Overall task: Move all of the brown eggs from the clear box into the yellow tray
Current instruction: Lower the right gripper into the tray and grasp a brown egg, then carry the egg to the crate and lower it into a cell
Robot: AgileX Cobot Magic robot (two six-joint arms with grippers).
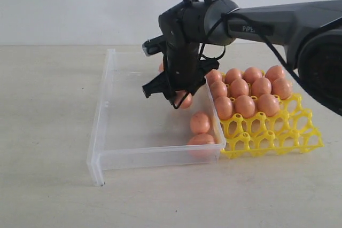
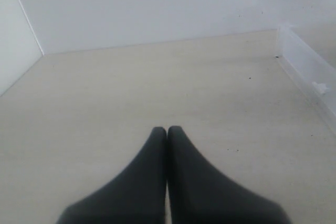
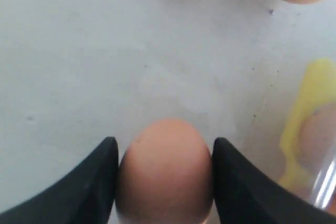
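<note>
Picking of one more brown egg is the step in hand: right pincer (image 3: 164,145) is down inside the clear box (image 1: 101,126), and its two dark fingers (image 3: 89,187) stand against both sides of a brown egg (image 3: 165,177), only as wide apart as the egg itself, so it grasps this egg. Whether the egg is already off the box floor, I cannot tell. Next move, in my judgement, calls for a gentle hold, a straight lift above the box wall, and a short carry to the yellow tray (image 1: 278,143). The tray stands just beside the box, on the right in the exterior view; its back rows are full of eggs (image 1: 251,90) and its front cups are free. At least two more eggs (image 1: 200,123) lie near the front corner of the box. Left pincer (image 2: 167,129) is clenched on nothing above the bare surface (image 2: 105,93), beside the box.
</note>
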